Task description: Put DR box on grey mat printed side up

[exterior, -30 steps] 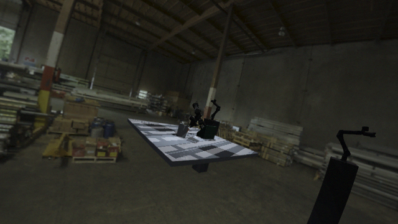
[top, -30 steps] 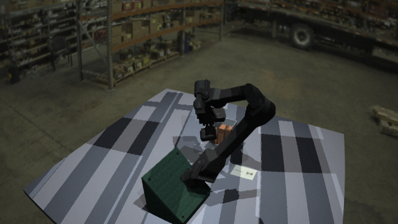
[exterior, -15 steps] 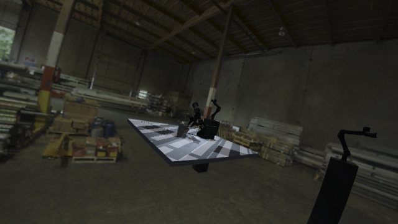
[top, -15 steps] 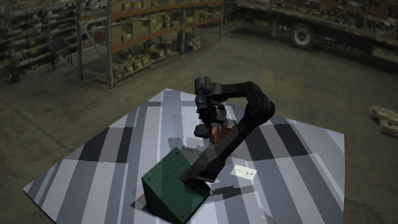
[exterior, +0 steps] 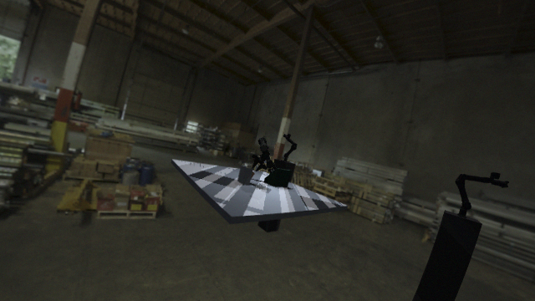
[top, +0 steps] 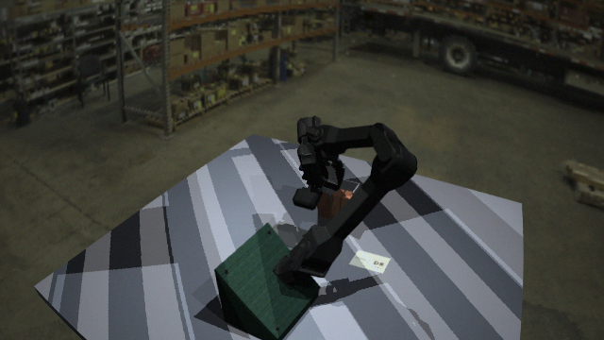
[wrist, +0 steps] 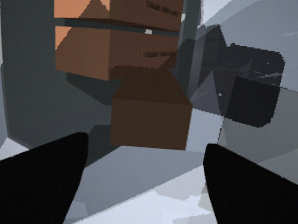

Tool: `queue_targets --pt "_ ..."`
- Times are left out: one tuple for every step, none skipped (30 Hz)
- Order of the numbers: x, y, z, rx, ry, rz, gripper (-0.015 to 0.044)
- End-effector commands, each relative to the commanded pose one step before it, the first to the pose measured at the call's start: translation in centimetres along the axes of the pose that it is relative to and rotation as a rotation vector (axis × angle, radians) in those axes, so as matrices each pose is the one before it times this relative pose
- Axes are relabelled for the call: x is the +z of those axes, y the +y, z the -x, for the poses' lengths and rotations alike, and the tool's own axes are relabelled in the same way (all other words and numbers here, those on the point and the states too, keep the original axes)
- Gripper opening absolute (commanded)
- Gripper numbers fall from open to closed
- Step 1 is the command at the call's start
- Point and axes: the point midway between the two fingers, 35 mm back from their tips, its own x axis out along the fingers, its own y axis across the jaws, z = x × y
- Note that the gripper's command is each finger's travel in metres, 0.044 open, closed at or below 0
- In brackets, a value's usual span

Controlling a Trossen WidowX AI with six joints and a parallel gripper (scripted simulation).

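My gripper is open, over the bin area. In the wrist view a brown box lies beyond and between the fingertips, with a gap on each side; no print shows on its visible faces. Two more boxes are side by side in the grey bin, with dark print on their right sides, unreadable here. In the top view the orange-brown boxes are partly hidden by the arm. Whether the nearest box stands straight is unclear. I cannot pick out the grey mat for certain.
A pale card marked DR lies on the striped table, right of the arm. The arm's base is on a green wedge. Dark shadows cross the table. Another arm stands on a black pedestal, away from the table.
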Motion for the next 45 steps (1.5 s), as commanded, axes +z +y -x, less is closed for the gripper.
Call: queue_targets --pt "-0.038 -0.072 -0.624 -0.00422 0.00303 0.0029 0.0242" --pt "-0.001 0.003 -0.164 0.00008 0.00004 0.0000 0.0242" --pt "0.000 0.002 -0.163 0.00009 0.00001 0.0000 0.0242" --pt "0.001 0.002 -0.163 0.00010 -0.00001 0.0000 0.0242" --pt "0.002 0.001 -0.163 0.00011 -0.00003 0.0000 0.0242" --pt "0.003 0.000 -0.163 0.00012 -0.00005 0.0000 0.0242" --pt "0.004 0.000 -0.162 0.00013 -0.00008 0.0000 0.0242" --pt "0.005 -0.001 -0.162 0.00014 -0.00010 0.0000 0.0242" --pt "0.006 -0.002 -0.162 0.00015 -0.00012 0.0000 0.0242" --pt "0.007 -0.002 -0.161 0.00016 -0.00015 0.0000 0.0242" --pt "0.009 -0.003 -0.161 0.00017 -0.00017 0.0000 0.0242" --pt "0.010 -0.004 -0.161 0.00017 -0.00019 0.0000 0.0242" --pt "0.011 -0.004 -0.161 0.00018 -0.00022 0.0000 0.0242" --pt "0.012 -0.005 -0.160 0.00019 -0.00024 0.0000 0.0242" --pt "0.013 -0.006 -0.160 0.00020 -0.00026 0.0000 0.0242" --pt "0.014 -0.006 -0.159 0.00021 -0.00029 0.0000 0.0242" --pt "0.012 -0.006 -0.127 0.00017 -0.00025 0.0000 0.0242" --pt "0.008 -0.004 -0.077 0.00010 -0.00016 0.0000 0.0242" --pt "0.003 -0.001 -0.026 0.00004 -0.00005 0.0000 0.0242" --pt "0.039 0.046 0.249 0.00119 -0.00358 -0.0034 0.0235" --pt "0.000 0.000 0.000 0.00000 0.00000 0.0000 0.0228" --pt "0.000 0.000 0.000 0.00000 0.00000 0.0000 0.0222" --pt "0.000 0.000 0.000 0.00000 0.00000 0.0000 0.0215" --pt "0.000 0.000 0.000 0.00000 0.00000 0.0000 0.0208" --pt "0.000 0.000 0.000 0.00000 0.00000 0.0000 0.0202" --pt "0.000 0.000 0.000 0.00000 0.00000 0.0000 0.0195" --pt "0.000 0.000 0.000 0.00000 0.00000 0.0000 0.0188" --pt "0.000 0.000 0.000 0.00000 0.00000 0.0000 0.0182" --pt "0.000 0.000 0.000 0.00000 0.00000 0.0000 0.0175" --pt "0.000 0.000 0.000 0.00000 0.00000 0.0000 0.0168" --pt "0.000 0.000 0.000 0.00000 0.00000 0.0000 0.0162" --pt "0.000 0.000 0.000 0.00000 0.00000 0.0000 0.0158" --pt "0.000 0.000 0.000 0.00000 0.00000 0.0000 0.0158" --pt "0.000 0.000 0.000 0.00000 0.00000 0.0000 0.0158" --pt "0.000 0.000 0.000 0.00000 0.00000 0.0000 0.0158" --pt "0.000 0.000 0.000 0.00000 0.00000 0.0000 0.0158" --pt "0.000 0.000 0.000 0.00000 0.00000 0.0000 0.0158" --pt "0.000 0.000 0.000 0.00000 0.00000 0.0000 0.0158" --pt "0.000 0.000 0.000 0.00000 0.00000 0.0000 0.0158" --pt "-0.003 0.001 0.025 -0.00003 0.00008 0.0000 0.0158" --pt "-0.009 0.003 0.076 -0.00009 0.00025 0.0001 0.0158" --pt "-0.014 0.005 0.126 -0.00014 0.00041 0.0001 0.0158" --pt "-0.016 0.006 0.156 -0.00017 0.00048 0.0001 0.0158" --pt "-0.015 0.005 0.156 -0.00017 0.00046 0.0001 0.0158" --pt "-0.014 0.004 0.157 -0.00017 0.00044 0.0001 0.0158"
